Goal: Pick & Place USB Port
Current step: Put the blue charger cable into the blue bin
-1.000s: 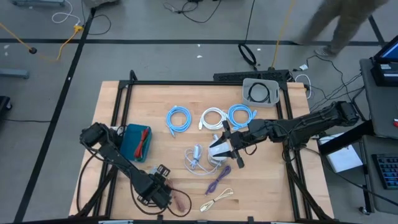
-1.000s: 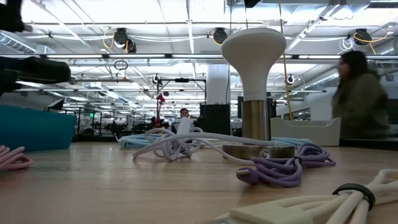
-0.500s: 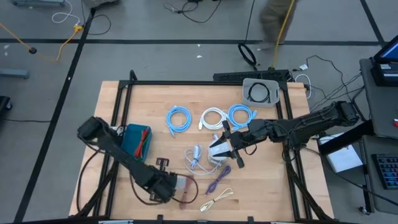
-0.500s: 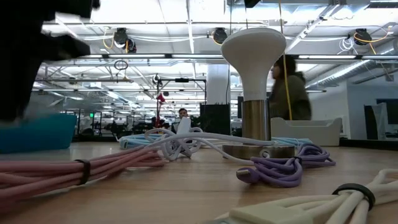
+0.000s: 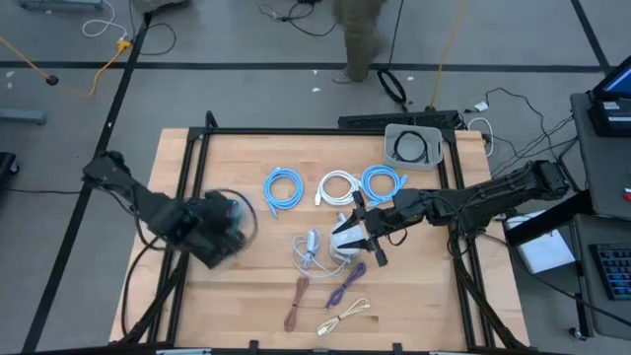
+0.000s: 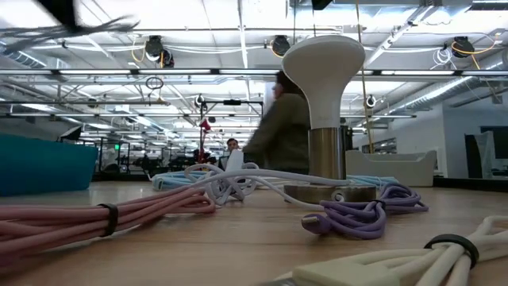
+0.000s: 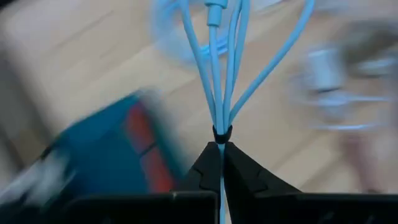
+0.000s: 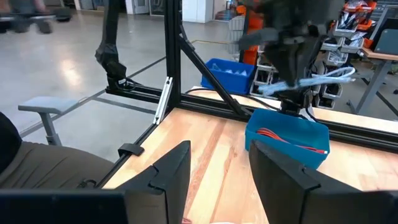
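The left gripper (image 7: 219, 163) is hanging over the teal bin (image 5: 225, 219), jaws clamped on a light-blue cable (image 7: 214, 68); the right gripper (image 8: 219, 168) is waiting mid-table, jaws apart.

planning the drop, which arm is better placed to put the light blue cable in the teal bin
Left. Its gripper is already shut on the light blue cable right over the teal bin; the right gripper sits open mid-table by the lamp.
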Tool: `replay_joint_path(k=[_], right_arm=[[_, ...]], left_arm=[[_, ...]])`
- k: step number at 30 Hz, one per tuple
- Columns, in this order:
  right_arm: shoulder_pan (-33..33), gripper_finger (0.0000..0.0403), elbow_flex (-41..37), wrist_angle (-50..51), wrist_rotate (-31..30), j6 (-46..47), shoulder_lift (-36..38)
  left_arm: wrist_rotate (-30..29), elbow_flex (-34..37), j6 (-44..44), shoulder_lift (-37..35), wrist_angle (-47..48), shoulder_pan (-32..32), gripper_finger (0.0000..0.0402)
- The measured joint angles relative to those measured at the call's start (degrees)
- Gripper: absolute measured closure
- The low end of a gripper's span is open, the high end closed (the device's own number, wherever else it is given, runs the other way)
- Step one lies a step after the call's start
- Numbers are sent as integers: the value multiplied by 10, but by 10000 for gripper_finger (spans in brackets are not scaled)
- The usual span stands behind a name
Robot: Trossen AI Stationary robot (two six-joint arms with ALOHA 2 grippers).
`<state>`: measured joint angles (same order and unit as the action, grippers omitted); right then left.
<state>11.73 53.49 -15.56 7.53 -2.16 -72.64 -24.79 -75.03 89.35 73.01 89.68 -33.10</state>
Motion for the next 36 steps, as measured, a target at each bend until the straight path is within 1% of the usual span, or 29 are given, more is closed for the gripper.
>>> replay_joint_path(k=[1,4,8,10,13,16,18,20,23,29,33,36], right_arm=[[0,248,0,0,0,0,0],[0,248,0,0,0,0,0],[0,248,0,0,1,0,0],[1,248,0,0,1,1,0],[4,248,0,0,2,4,0],[8,248,0,0,2,4,0],[10,248,0,1,2,4,0],[11,248,0,0,2,3,0],[11,248,0,0,2,1,0],[11,248,0,0,1,0,0],[11,248,0,0,1,0,0],[11,248,0,0,1,0,0]], left_arm=[[29,4,31,-9,12,1,400],[83,35,67,-59,-21,10,400],[149,60,88,-74,9,29,401],[168,79,92,-90,0,36,401],[180,114,93,-98,7,51,401],[209,151,76,-105,2,69,401],[216,176,57,-109,1,82,401],[212,192,26,-112,-1,92,401],[193,203,-2,-117,-4,105,401],[162,213,-30,-135,-34,132,401],[173,234,-41,-136,-53,142,401],[190,264,-50,-136,-91,148,401]])
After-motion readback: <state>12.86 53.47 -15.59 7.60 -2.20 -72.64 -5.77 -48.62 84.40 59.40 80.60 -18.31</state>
